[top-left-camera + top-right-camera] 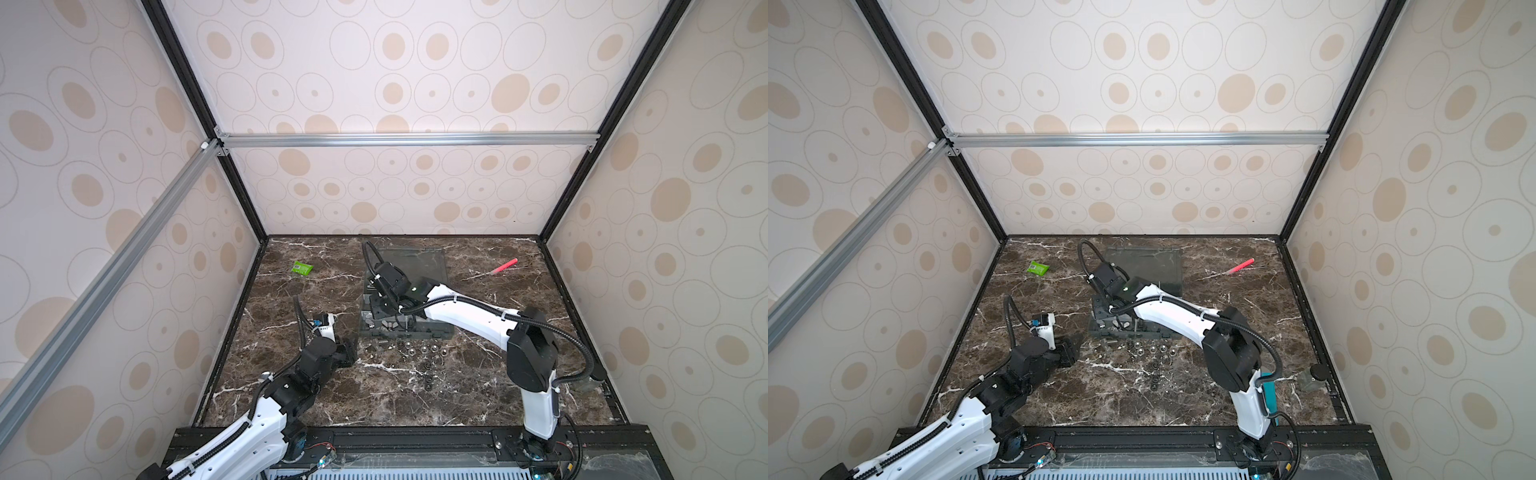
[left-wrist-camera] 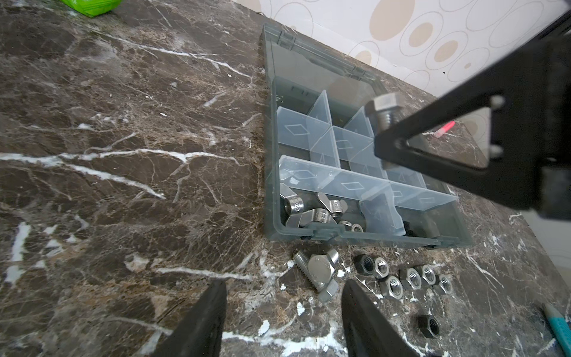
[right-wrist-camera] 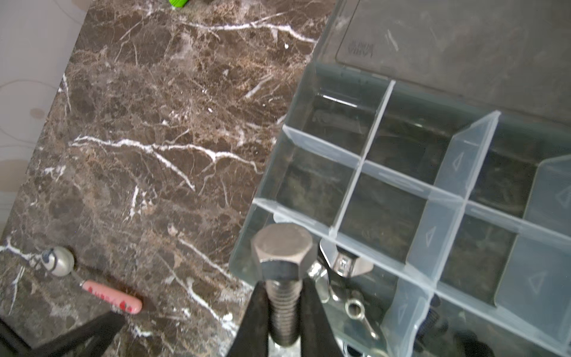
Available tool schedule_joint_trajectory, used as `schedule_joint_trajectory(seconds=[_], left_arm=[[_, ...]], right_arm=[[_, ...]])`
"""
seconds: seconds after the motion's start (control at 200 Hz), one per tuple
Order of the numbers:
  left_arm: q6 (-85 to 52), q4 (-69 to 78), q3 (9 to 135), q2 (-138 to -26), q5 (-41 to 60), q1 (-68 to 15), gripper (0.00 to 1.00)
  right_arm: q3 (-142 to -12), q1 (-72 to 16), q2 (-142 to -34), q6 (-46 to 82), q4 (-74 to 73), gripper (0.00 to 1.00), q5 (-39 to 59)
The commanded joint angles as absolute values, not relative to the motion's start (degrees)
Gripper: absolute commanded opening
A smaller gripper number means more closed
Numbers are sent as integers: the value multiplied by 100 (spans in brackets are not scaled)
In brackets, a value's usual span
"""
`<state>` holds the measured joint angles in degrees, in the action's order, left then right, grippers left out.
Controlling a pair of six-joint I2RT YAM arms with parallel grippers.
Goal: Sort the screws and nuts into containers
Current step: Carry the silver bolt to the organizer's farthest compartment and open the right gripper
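Mid-frame on the marble desk (image 1: pixel 291 395) sits an open grey box (image 1: pixel 432 330); over its left side the right pincer (image 3: pixel 284 282) is clamped on a silver bolt (image 3: pixel 284 247). The left pincer (image 2: pixel 282 284) hangs half-open, empty, near loose nuts (image 1: pixel 433 348) just below the box.
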<state>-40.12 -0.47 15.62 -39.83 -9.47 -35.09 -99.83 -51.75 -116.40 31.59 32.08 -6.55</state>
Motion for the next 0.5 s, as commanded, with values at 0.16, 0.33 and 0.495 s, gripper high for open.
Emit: schedule_joint_trajectory(seconds=[0.16, 0.33, 0.495], left_arm=[[-4151, 40, 1715, -3985, -872, -3461, 60], [-4219, 47, 1653, -3907, -861, -3457, 60], [-4202, 39, 1626, -3867, -895, -3456, 60]], right_arm=[[-11103, -5093, -12629, 2758, 3570, 14, -709], [-11350, -5004, -12862, 2778, 3612, 15, -699], [-11348, -4970, -12884, 2799, 3601, 16, -761]])
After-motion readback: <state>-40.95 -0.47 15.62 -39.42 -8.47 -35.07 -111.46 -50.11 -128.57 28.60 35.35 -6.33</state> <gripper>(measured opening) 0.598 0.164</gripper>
